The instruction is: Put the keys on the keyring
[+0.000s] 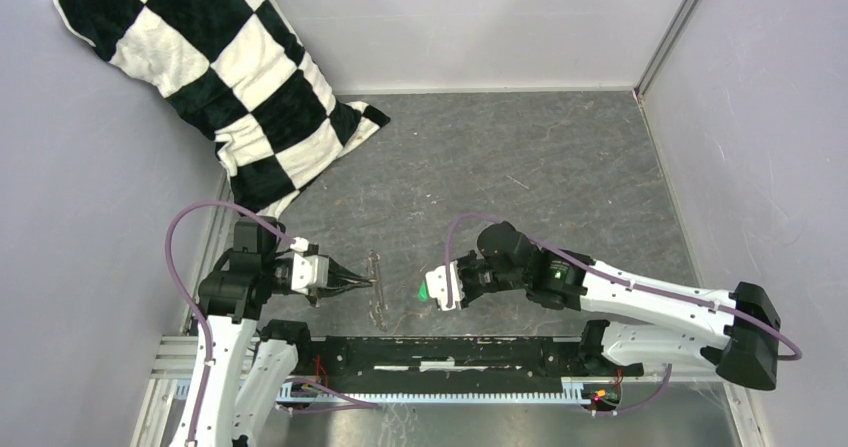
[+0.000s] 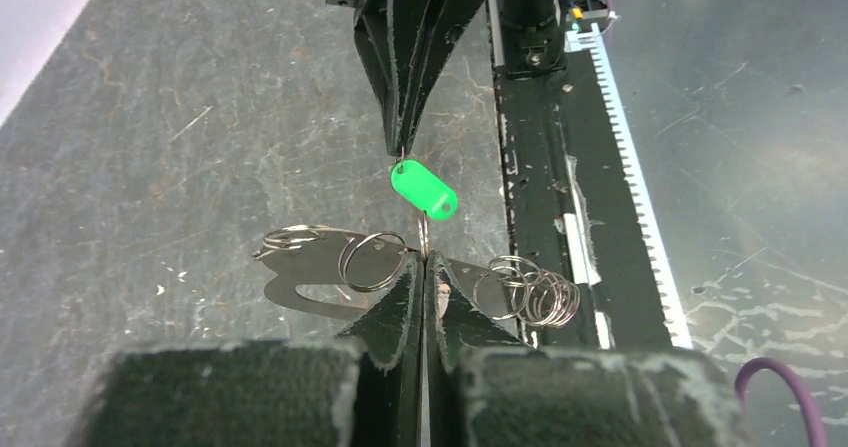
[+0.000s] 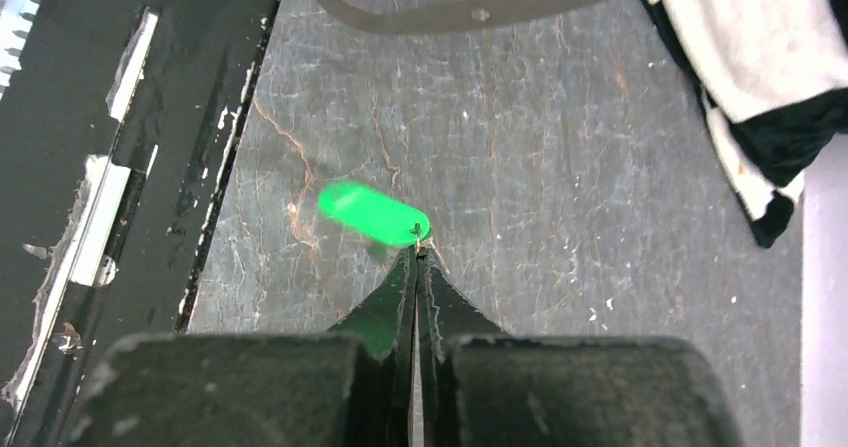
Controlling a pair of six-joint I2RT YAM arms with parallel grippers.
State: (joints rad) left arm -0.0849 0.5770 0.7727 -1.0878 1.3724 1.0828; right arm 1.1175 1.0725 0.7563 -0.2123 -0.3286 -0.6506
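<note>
We see a grey, scuffed desk [image 1: 520, 167] walled on three sides, with a black-and-white chequered pillow [image 1: 220, 67] propped in its corner at about 10 o'clock. The two arms reach in from the near edge and meet low on the desk, around 6 to 7 o'clock from its middle.

The keyring [image 1: 377, 287] sits between them, a thin silvery loop lying lengthwise from 12 to 6 o'clock in the overhead view, with small wire rings [image 2: 535, 292] bunched along it. The left pincer [image 2: 423, 265] comes at it from 9 o'clock, its jaws pressed narrow on the loop's rim. The loop is held well above the desk.

The right pincer [image 3: 416, 255] points in from 3 o'clock, its jaws squeezed together on the small metal ring of the key [image 3: 372, 213]. The key's bright green tag hangs free, just beside the keyring at its 3 o'clock and apart from it
</note>
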